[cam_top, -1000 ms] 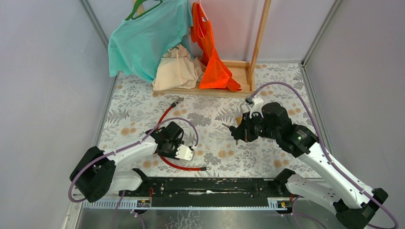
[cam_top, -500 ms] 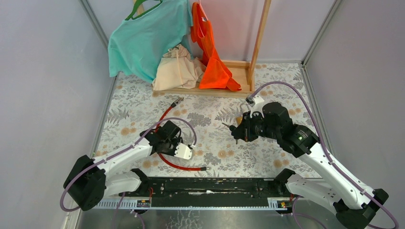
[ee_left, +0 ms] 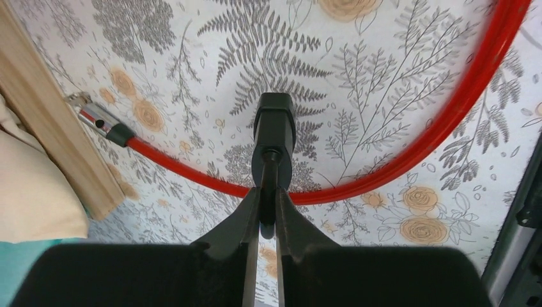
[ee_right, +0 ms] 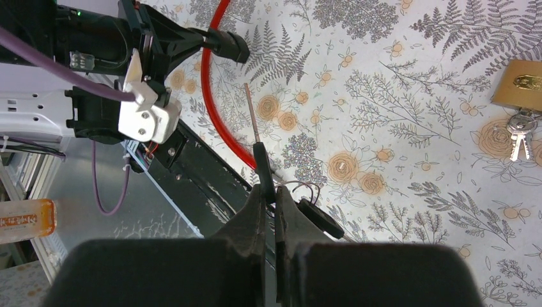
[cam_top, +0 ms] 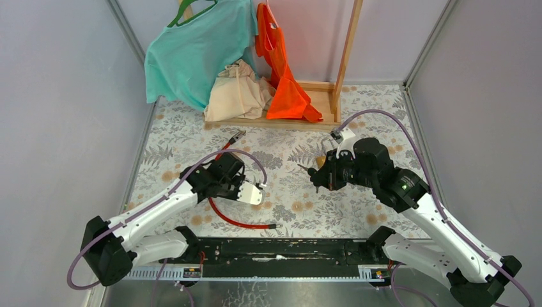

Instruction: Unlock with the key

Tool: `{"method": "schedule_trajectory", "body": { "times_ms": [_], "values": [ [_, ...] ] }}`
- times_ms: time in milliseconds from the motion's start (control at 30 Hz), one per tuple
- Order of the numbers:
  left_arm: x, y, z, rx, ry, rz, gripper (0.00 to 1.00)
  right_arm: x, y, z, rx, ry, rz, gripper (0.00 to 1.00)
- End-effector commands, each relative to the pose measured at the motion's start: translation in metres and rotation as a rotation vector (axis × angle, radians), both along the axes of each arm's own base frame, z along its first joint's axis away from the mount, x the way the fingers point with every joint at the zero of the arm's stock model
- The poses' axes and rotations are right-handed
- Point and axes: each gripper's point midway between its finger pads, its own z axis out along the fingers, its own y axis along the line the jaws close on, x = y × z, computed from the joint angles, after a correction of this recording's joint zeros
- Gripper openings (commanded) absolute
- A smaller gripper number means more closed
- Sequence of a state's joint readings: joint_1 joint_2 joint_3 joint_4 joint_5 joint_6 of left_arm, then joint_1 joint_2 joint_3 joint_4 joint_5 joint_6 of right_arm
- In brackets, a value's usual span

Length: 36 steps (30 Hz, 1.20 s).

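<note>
A red cable lock [cam_top: 225, 220] lies curved on the floral table. My left gripper [cam_top: 231, 162] is shut on its black lock body [ee_left: 275, 125] and holds it above the cable [ee_left: 396, 166]. The cable's metal end [ee_left: 96, 118] lies by the wooden base. My right gripper [cam_top: 317, 178] is shut on the head of a long thin key [ee_right: 254, 131], held off the table with its tip pointing at the left gripper [ee_right: 211, 39]. A second black key [ee_right: 323, 217] hangs from its ring. The lock body [ee_right: 231, 46] sits a short way from the key tip.
A brass padlock [ee_right: 519, 83] with small silver keys [ee_right: 521, 137] lies on the table by the right gripper. A wooden clothes rack [cam_top: 275, 118] with teal, cream and orange garments stands at the back. The black base rail [cam_top: 275, 249] runs along the near edge.
My left arm has risen, carrying the lock body up. The right arm with the key has barely moved.
</note>
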<state>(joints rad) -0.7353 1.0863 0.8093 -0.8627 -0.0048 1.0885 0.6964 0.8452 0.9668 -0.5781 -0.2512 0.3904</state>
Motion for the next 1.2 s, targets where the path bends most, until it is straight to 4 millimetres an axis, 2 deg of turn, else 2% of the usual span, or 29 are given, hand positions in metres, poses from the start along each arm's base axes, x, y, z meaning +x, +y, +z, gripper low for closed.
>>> {"method": "schedule_trajectory", "body": {
  "times_ms": [0, 233, 400, 467, 567, 733, 767, 967, 1167],
  "values": [
    [0.001, -0.012, 0.016, -0.020, -0.011, 0.019, 0.06, 0.005, 0.001, 0.028, 0.057, -0.072, -0.014, 0.00],
    [-0.021, -0.003, -0.015, 0.092, 0.164, 0.025, 0.05, 0.003, -0.002, 0.027, 0.057, -0.073, -0.022, 0.00],
    [-0.016, -0.014, -0.020, 0.103, 0.207, 0.025, 0.09, 0.004, -0.002, 0.027, 0.056, -0.075, -0.024, 0.00],
    [-0.013, -0.018, -0.019, 0.099, 0.209, 0.023, 0.22, 0.004, -0.002, 0.027, 0.059, -0.076, -0.025, 0.00],
    [-0.010, -0.020, -0.023, 0.119, 0.209, 0.014, 0.52, 0.004, -0.002, 0.027, 0.057, -0.075, -0.024, 0.00],
    [-0.010, -0.013, -0.035, 0.185, 0.220, 0.010, 0.75, 0.004, -0.003, 0.026, 0.056, -0.077, -0.027, 0.00],
    [-0.009, -0.012, -0.037, 0.193, 0.220, 0.011, 0.77, 0.004, -0.003, 0.026, 0.057, -0.077, -0.027, 0.00],
    [0.000, -0.013, -0.049, 0.239, 0.201, 0.010, 0.79, 0.004, -0.003, 0.026, 0.057, -0.075, -0.028, 0.00],
    [0.005, -0.004, -0.070, 0.337, 0.201, 0.008, 0.70, 0.003, -0.005, 0.030, 0.059, -0.080, -0.034, 0.00]
  ]
}}
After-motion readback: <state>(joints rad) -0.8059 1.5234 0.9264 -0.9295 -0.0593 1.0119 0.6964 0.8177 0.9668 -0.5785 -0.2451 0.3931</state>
